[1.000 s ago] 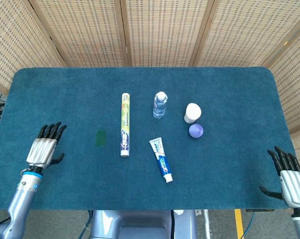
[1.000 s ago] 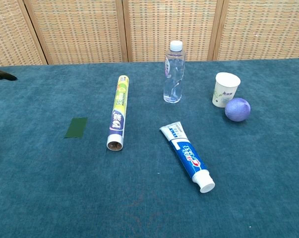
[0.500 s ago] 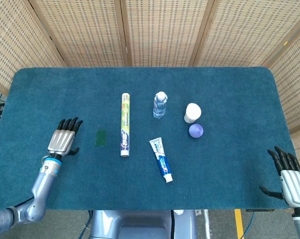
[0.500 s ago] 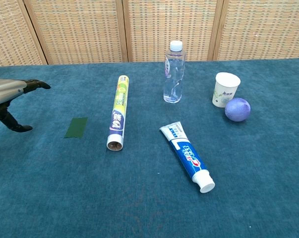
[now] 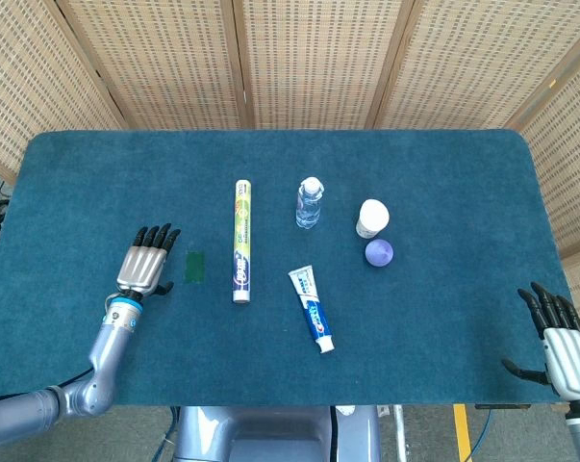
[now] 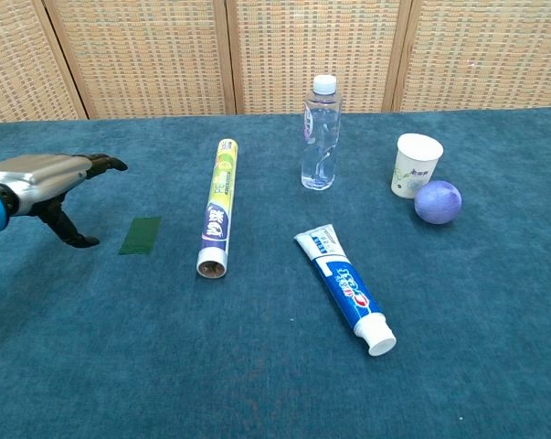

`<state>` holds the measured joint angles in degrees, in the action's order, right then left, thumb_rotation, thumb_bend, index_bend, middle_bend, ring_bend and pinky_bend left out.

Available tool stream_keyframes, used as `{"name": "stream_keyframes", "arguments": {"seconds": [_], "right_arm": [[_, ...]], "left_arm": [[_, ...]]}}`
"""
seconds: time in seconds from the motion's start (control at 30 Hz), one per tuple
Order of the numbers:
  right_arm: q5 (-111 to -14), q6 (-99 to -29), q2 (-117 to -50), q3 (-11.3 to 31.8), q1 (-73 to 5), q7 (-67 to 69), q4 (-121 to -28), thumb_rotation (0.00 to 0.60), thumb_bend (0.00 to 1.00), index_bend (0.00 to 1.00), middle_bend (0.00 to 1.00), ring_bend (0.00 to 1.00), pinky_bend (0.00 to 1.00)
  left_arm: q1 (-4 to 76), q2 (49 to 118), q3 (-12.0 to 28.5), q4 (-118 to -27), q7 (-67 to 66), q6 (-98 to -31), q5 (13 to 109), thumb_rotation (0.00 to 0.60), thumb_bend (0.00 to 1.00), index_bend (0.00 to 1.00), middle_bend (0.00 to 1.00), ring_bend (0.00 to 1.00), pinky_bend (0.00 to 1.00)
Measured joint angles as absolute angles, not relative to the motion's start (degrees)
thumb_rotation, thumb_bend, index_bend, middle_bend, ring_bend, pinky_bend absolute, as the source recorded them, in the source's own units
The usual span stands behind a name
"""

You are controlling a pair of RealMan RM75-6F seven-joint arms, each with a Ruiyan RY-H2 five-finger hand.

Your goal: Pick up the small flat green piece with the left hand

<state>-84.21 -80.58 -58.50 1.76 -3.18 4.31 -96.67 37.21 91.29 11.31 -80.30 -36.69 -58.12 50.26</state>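
The small flat green piece [image 5: 195, 267] [image 6: 141, 235] lies on the blue cloth, left of the long yellow tube [image 5: 241, 240] [image 6: 216, 206]. My left hand [image 5: 148, 261] [image 6: 48, 177] hovers just to the left of the piece, palm down, fingers apart and stretched forward, thumb hanging down, holding nothing. It does not touch the piece. My right hand [image 5: 557, 334] stays at the table's near right corner, fingers spread and empty; the chest view does not show it.
A water bottle [image 5: 309, 203] [image 6: 319, 133] stands mid-table, with a white cup [image 5: 372, 218] [image 6: 415, 165] and a purple ball [image 5: 379, 253] [image 6: 438, 202] to its right. A blue toothpaste tube [image 5: 311, 309] [image 6: 346, 288] lies nearer the front. Woven screens stand behind the table.
My left hand has moved rightward across the cloth, from near the table's left edge to just beside the green piece. The right hand has not moved.
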Motion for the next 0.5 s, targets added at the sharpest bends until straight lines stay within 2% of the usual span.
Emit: {"name": "stream_keyframes", "arguments": {"seconds": [0.5], "right_arm": [[-84.2, -80.2, -58.3, 1.7, -3.4, 5.6, -96.4, 0.600, 0.15, 0.00, 0.00, 0.00, 0.00]], "left_arm": [[40.3, 96.0, 11.0, -75.9, -39.6, -58.4, 47.0, 0.600, 0.22, 0.00, 0.00, 0.00, 0.00]]}}
